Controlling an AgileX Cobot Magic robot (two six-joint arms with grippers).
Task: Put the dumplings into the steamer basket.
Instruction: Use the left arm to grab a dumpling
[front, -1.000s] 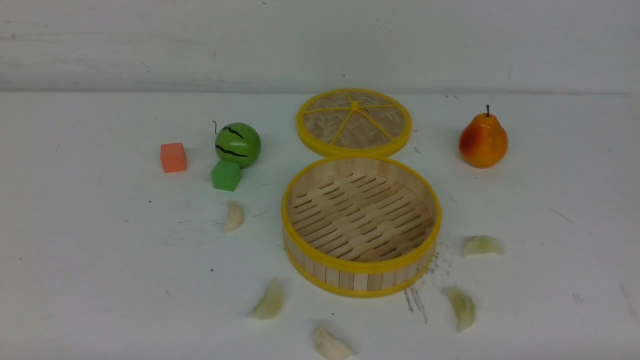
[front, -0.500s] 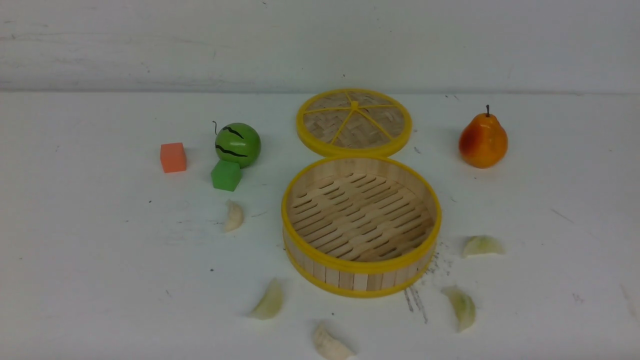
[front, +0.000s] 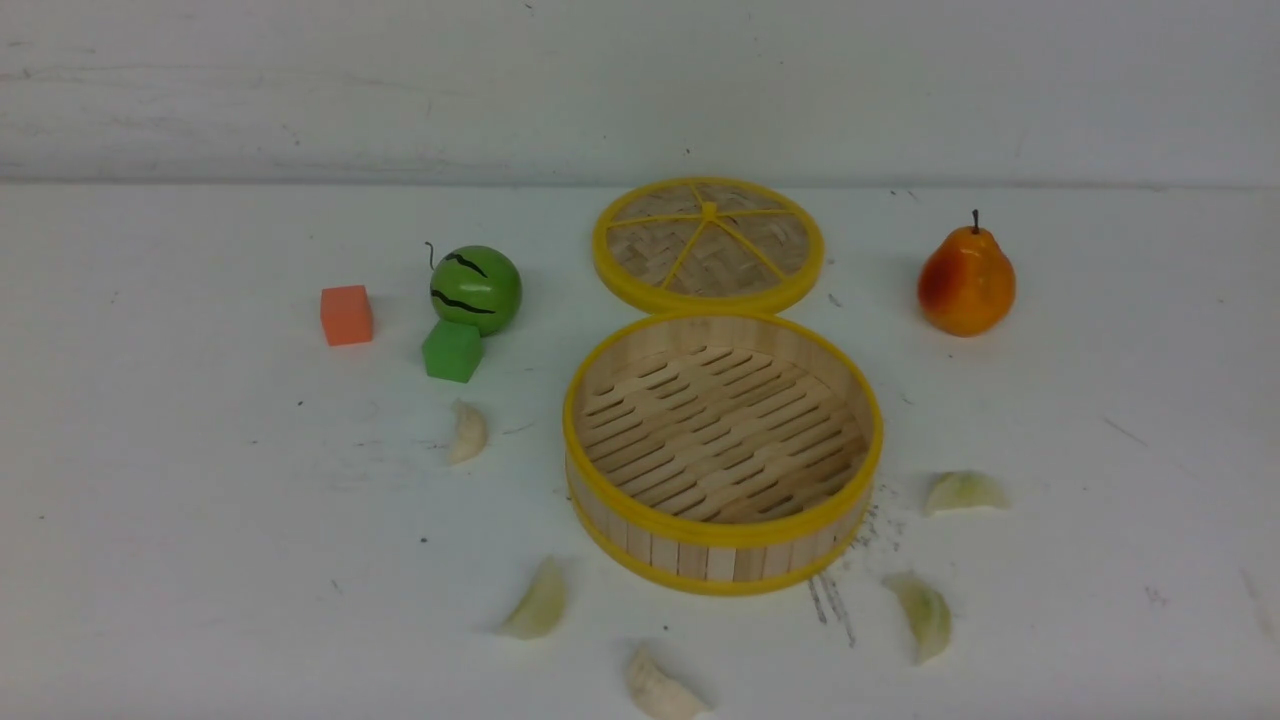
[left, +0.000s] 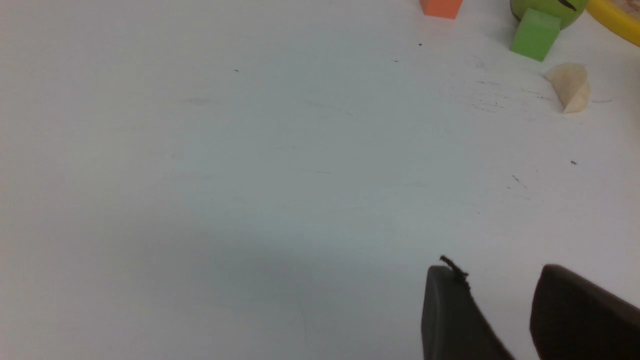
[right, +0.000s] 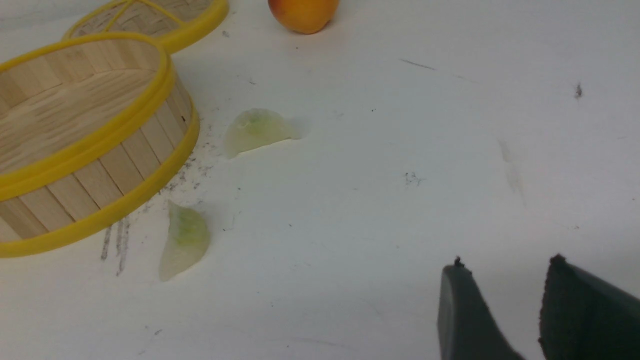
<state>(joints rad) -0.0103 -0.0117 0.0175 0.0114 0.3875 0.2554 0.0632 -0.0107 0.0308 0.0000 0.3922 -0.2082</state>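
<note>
The steamer basket (front: 700, 562) stands empty mid-table, also in the right wrist view (right: 100, 142). Several dumplings lie on the table around it: one to its left (front: 466, 432), two in front (front: 540, 600) (front: 660, 688), two to its right (front: 963, 491) (front: 925, 615). My left gripper (left: 497, 272) is open over bare table, far from the cream dumpling (left: 570, 86). My right gripper (right: 506, 265) is open and empty, well apart from two greenish dumplings (right: 257, 130) (right: 185, 240). Neither gripper shows in the front view.
The woven lid (front: 708, 243) lies flat just behind the basket. A pear (front: 966, 280) stands at back right. At back left are a toy watermelon (front: 476, 289), a green cube (front: 452, 350) touching it, and an orange cube (front: 346, 315).
</note>
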